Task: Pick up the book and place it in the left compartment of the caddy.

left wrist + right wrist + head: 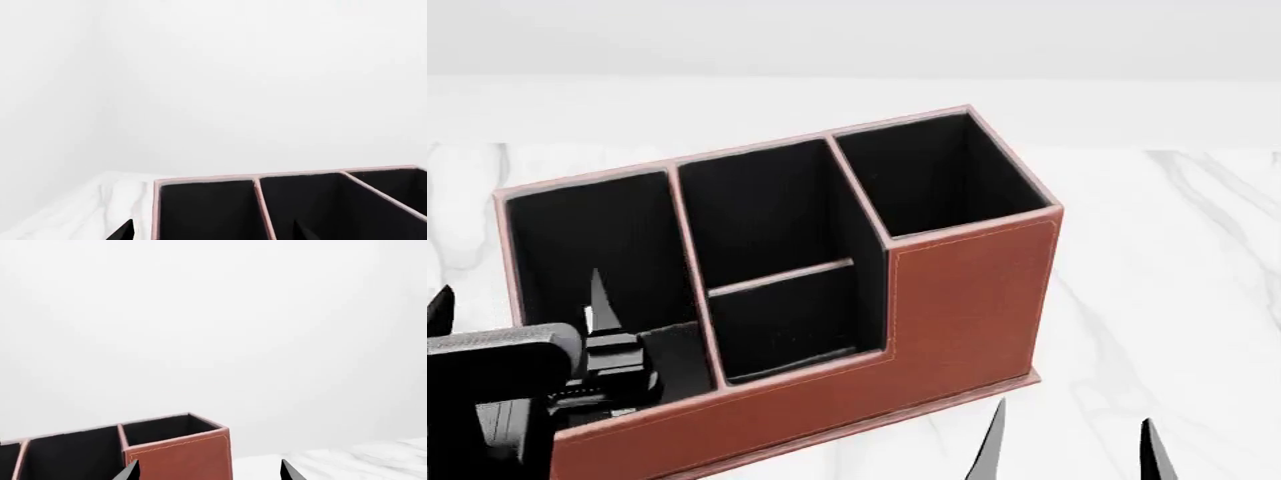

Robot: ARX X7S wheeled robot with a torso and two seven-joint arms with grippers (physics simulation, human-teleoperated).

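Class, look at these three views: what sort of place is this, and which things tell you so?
Probably a simulated desk or tabletop workspace: a white marble-veined table, a reddish-brown caddy of the desk-organizer kind standing on it, and bare white walls behind. Nothing else furnishes the place.

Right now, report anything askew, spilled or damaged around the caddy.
Nothing stands out. The caddy sits upright and intact on the marble table, with its visible bays clean. The left gripper is just in front of the left compartment. The book is not visible from any view.
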